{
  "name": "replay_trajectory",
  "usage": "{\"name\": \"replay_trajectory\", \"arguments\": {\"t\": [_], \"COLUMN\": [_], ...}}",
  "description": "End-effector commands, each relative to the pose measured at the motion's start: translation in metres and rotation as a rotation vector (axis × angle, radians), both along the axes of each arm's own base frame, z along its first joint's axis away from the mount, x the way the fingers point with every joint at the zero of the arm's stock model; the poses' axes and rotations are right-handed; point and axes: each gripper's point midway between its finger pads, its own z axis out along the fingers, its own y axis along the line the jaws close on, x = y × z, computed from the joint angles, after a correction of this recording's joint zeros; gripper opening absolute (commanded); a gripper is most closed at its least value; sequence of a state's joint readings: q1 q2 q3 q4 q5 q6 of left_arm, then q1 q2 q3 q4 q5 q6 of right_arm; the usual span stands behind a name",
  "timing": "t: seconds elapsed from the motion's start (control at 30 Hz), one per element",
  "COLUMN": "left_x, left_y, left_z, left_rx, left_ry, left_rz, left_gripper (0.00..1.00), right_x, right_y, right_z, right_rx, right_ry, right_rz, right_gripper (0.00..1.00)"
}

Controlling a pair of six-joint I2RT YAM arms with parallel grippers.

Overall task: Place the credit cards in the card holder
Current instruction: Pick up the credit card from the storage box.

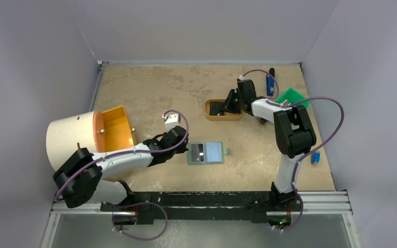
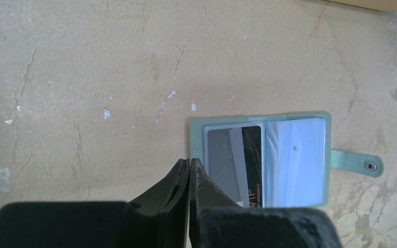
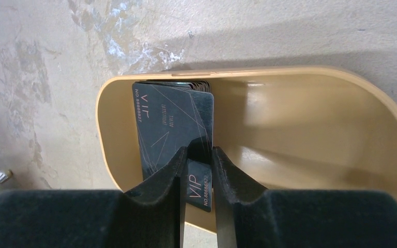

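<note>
The left pincer is closed, tips together at the left edge of the card holder. The holder lies open mid-surface, a dark card already in one sleeve and its snap tab pointing right. It looks soft and light, likely to slide or fold shut unless pinned.

Further right, the credit cards lean stacked in the tan tray: thin, stiff, slick, best pinched at a free edge. The right pincer straddles one card, jaws narrowly apart; whether it grips I cannot tell.

The surface is mottled beige stone, scuffed. Pale walls close in on three sides.
</note>
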State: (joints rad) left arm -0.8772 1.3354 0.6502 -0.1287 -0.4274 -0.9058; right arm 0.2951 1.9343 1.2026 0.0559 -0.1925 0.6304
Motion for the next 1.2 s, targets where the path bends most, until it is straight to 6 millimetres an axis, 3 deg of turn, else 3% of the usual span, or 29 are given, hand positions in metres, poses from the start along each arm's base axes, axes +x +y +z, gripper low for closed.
{"name": "replay_trajectory", "arguments": {"t": [0.0, 0.37, 0.67, 0.97, 1.17], "left_x": [0.010, 0.010, 0.012, 0.015, 0.018], "left_y": [-0.005, -0.005, -0.003, 0.001, 0.001], "left_z": [0.013, 0.014, 0.022, 0.036, 0.046], "left_rx": [-0.026, -0.029, -0.027, -0.028, -0.039], "left_ry": [-0.035, -0.035, -0.058, -0.082, -0.096], "left_rz": [0.022, 0.024, 0.032, 0.054, 0.067], "left_gripper": [0.01, 0.01, 0.00, 0.00, 0.00], "right_x": [-0.001, -0.003, -0.009, -0.031, -0.040], "right_y": [-0.014, -0.013, -0.015, -0.002, -0.002], "right_z": [0.009, 0.027, 0.050, 0.117, 0.153], "right_rx": [-0.024, -0.004, 0.015, 0.358, 0.435], "right_ry": [-0.021, -0.051, -0.070, 0.102, 0.104], "right_rz": [-0.040, -0.031, -0.050, -0.313, -0.367], "right_gripper": [0.23, 0.00, 0.00, 0.00, 0.00]}}
